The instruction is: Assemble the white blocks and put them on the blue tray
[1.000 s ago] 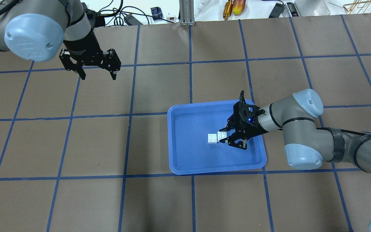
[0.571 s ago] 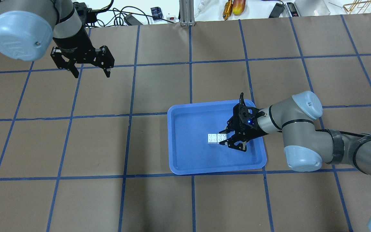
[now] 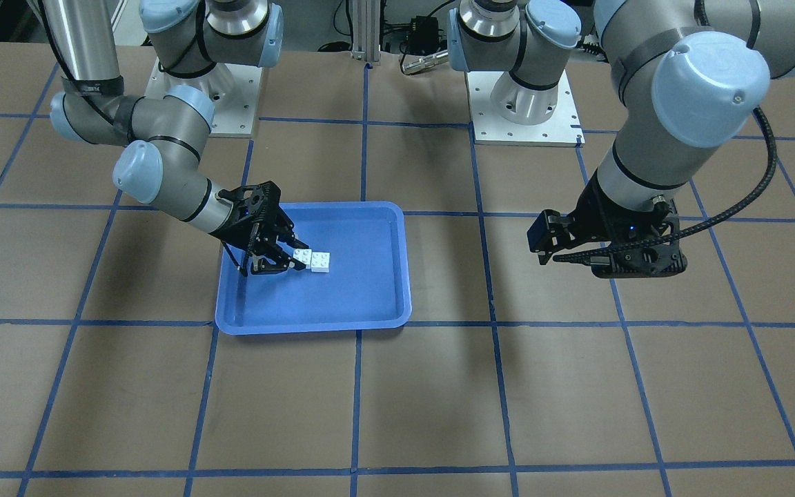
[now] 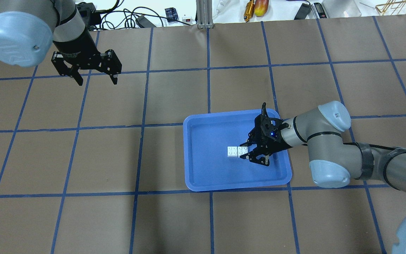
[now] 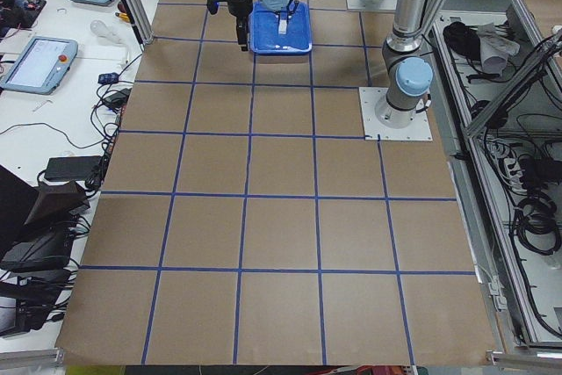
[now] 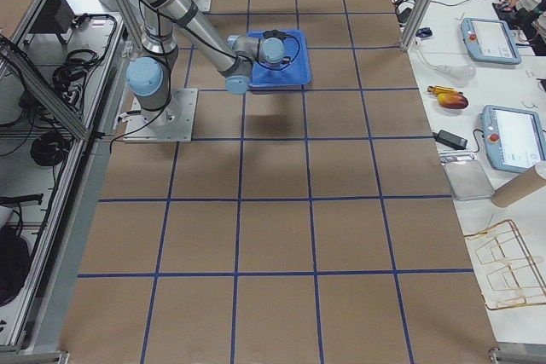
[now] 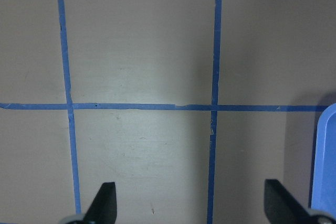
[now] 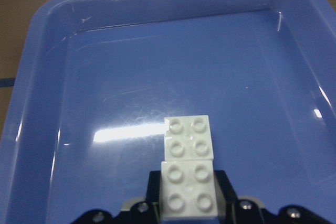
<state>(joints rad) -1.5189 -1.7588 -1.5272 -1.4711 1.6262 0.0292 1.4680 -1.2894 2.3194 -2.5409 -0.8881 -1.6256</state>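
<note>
The blue tray (image 4: 203, 169) lies right of the table's centre and also shows in the front view (image 3: 342, 304). Two white blocks lie side by side and touching on its floor, not stacked: a free one (image 4: 232, 151) (image 8: 188, 137) and one (image 4: 243, 150) (image 8: 188, 190) between my right fingers. My right gripper (image 4: 244, 151) (image 3: 287, 259) is low inside the tray, shut on that block. My left gripper (image 4: 95, 79) (image 7: 191, 208) is open and empty, high over the table's far left.
Cables, tools and small items (image 4: 256, 8) lie beyond the table's far edge. The two arm bases (image 3: 525, 103) stand on the robot's side. The tray's rim (image 7: 325, 166) shows at the right edge of the left wrist view.
My right gripper brought its block down level against the free block. My left arm moved further left and back, still open.
</note>
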